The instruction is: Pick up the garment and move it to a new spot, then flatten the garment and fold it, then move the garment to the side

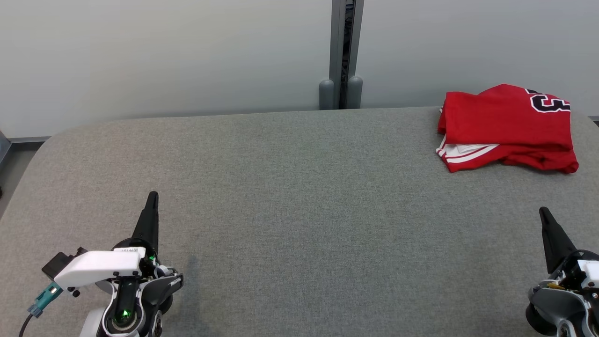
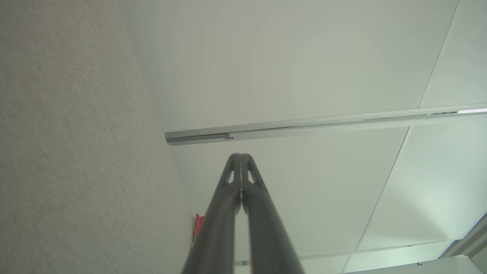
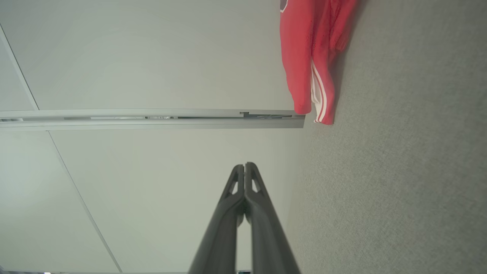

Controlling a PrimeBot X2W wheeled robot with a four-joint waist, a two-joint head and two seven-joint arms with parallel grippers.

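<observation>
The garment is a red jersey with white stripes and a dark number, lying folded at the far right of the grey table. It also appears in the right wrist view as the garment at the top, and as a red sliver of garment beside the fingers in the left wrist view. My left gripper rests at the lower left, shut and empty, its fingers pressed together. My right gripper sits at the lower right, shut and empty, with closed fingers, well short of the garment.
A pale wall with a grey vertical post stands behind the table. The table's rounded left corner drops off toward the floor. Broad bare felt lies between the two grippers and the garment.
</observation>
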